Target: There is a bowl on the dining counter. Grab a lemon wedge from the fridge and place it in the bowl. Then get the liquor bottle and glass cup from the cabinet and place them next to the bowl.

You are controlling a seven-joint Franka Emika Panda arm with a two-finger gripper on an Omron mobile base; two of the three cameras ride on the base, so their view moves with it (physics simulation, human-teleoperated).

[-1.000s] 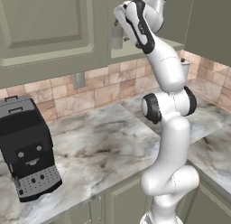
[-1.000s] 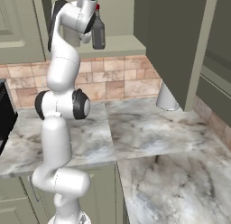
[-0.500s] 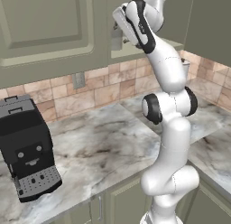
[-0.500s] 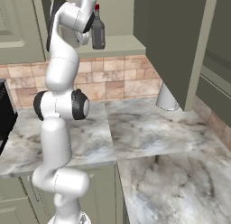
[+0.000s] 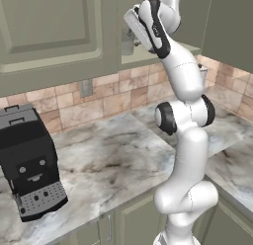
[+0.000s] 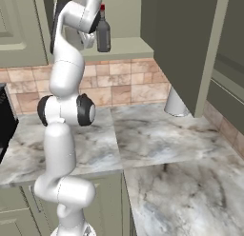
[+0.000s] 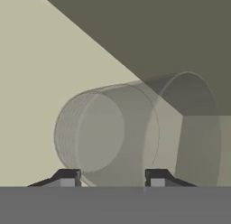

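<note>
- Little has shifted since the earlier frames: the white arm stays stretched up into the open wall cabinet, and the base cameras keep the same outlook over the marble worktop (image 6: pixel 162 149).
- Seen from the hand camera, the pincer (image 7: pixel 110 178) faces a clear glass cup (image 7: pixel 135 133), whose round form lies directly ahead of the two dark fingertips (image 7: pixel 67 177).
- Both tips stand apart, one to each side of the cup's near end; whether they press on the glass or merely flank it cannot be told from these frames.
- Behind the cup, the pale cabinet wall (image 7: pixel 40 60) gives way to a dark shadowed panel (image 7: pixel 171 33) running diagonally above the pincer.
- From the right base camera, the hand sits at the level of the cabinet shelf (image 6: pixel 126 48), and a dark liquor bottle (image 6: pixel 103 33) with a red cap stands upright on that shelf just beside the pincer, on the side toward the open cabinet door (image 6: pixel 183 44).
- From the left base camera, the wrist reaches into the cabinet opening above the tiled backsplash (image 5: pixel 123 88).
- Well below the pincer, a black coffee machine (image 5: pixel 30 165) rests on the worktop at the far side from the arm.
- A grey cone-shaped object (image 6: pixel 175 103) stands on the worktop below the open door, well apart from the pincer.
</note>
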